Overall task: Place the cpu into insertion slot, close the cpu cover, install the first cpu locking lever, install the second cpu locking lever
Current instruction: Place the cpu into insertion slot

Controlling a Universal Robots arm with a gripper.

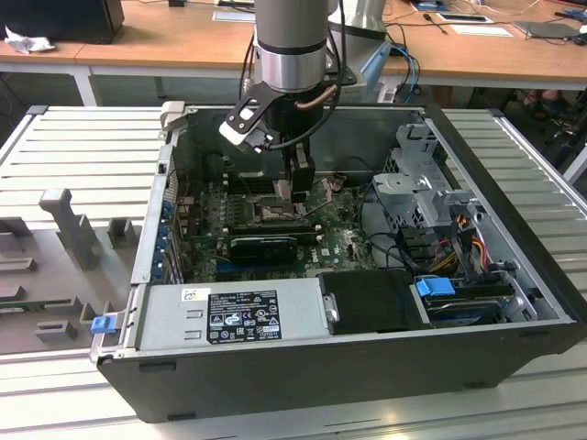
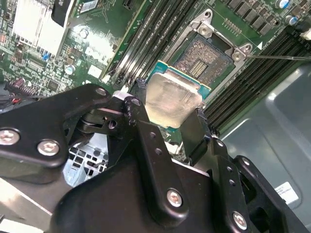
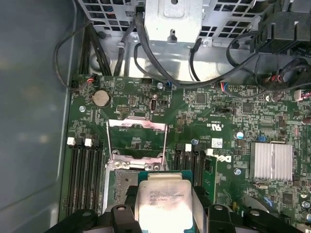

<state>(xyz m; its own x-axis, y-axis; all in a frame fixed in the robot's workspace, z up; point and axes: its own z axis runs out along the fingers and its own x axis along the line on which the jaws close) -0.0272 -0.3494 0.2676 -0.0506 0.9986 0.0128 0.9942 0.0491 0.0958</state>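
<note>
The gripper [image 2: 170, 104] is seen clenched on the cpu [image 2: 172, 99], its two black fingers [image 2: 138, 104] pressed against opposite edges of the chip. The open computer case [image 1: 321, 376] is laid flat on a slatted bench, and the green motherboard [image 3: 218, 111] is exposed at its floor. On that board the insertion slot [image 2: 204, 56] is left uncovered, with long black memory slots [image 2: 150, 34] running along both of its sides. The cpu cover [image 3: 138, 124] is swung up on its hinge and stands clear of the socket. The cpu is held just above the slot and overlaps only one edge of it, so it is judged not yet seated. A skewed or offset descent could set a corner on the grey rim, and the socket contacts could be bent. The raised cover could also be struck if the fingers are carried too far towards it. The arm [image 1: 292, 46] is pointed straight down into the case, with the wrist held vertical over the board.
</note>
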